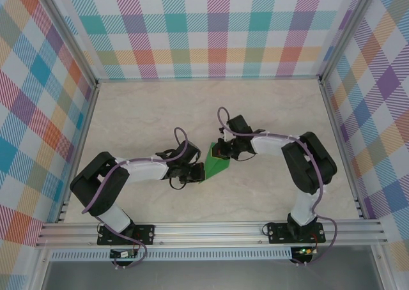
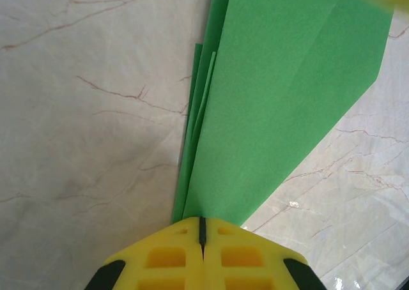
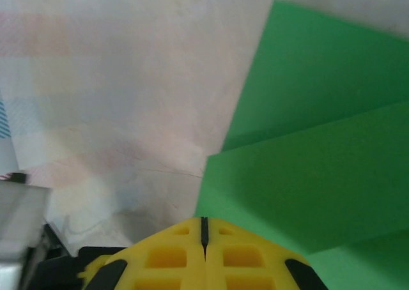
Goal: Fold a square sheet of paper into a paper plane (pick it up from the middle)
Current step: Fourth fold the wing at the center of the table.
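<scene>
Jaws together, at green paper point(image 2: 281, 111)

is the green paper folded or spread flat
Folded. The green paper shows stacked layered edges and a diagonal crease in the left wrist view, and looks triangular from above.

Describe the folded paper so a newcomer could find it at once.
On the pale marble table, find where the left arm and right arm meet. Between their tips lies the folded paper, a tapering wedge. It alone is bright green.
</scene>
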You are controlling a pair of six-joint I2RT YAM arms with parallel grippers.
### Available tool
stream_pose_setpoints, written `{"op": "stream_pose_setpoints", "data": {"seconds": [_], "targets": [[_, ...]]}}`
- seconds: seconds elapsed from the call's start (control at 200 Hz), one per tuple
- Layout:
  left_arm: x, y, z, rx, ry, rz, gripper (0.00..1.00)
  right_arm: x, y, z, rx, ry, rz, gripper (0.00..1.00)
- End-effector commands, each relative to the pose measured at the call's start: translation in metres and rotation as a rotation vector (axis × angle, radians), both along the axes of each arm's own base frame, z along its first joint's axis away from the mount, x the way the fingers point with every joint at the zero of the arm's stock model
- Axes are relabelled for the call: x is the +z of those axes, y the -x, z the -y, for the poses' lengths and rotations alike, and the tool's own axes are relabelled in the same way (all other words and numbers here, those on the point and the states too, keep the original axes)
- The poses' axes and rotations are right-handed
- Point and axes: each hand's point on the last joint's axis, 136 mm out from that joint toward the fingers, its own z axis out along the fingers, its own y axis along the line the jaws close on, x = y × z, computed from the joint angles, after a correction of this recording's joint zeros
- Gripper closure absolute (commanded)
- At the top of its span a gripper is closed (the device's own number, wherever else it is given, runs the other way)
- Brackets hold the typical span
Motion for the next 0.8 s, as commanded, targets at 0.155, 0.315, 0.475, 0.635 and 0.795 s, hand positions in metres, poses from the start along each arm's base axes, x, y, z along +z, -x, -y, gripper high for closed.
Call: {"op": "stream_pose_setpoints", "data": {"seconds": [0.155, 0.315, 0.475, 0.635, 0.795], "targets": [[0.000, 0.007, -0.006, -0.020, -0.011, -0.032, 1.00, -0.025, 0.009, -0.002, 0.020, 0.028, -0.075, 1.00], [0.036, -0.015, 0.015, -0.020, 0.104, 0.062, 1.00, -0.038, 0.013, 0.008, 0.023, 0.099, -0.095, 1.00], [0.056, -0.041, 0.028, 0.004, 0.188, 0.135, 0.99, -0.046, 0.015, 0.012, 0.024, 0.134, -0.109, 1.00], [0.035, -0.044, 0.037, -0.024, 0.191, 0.088, 1.00, -0.052, 0.017, 0.015, 0.026, 0.153, -0.127, 1.00], [0.012, -0.036, 0.033, -0.033, 0.163, 0.042, 1.00, -0.056, 0.018, 0.019, 0.023, 0.180, -0.139, 1.00]]}}
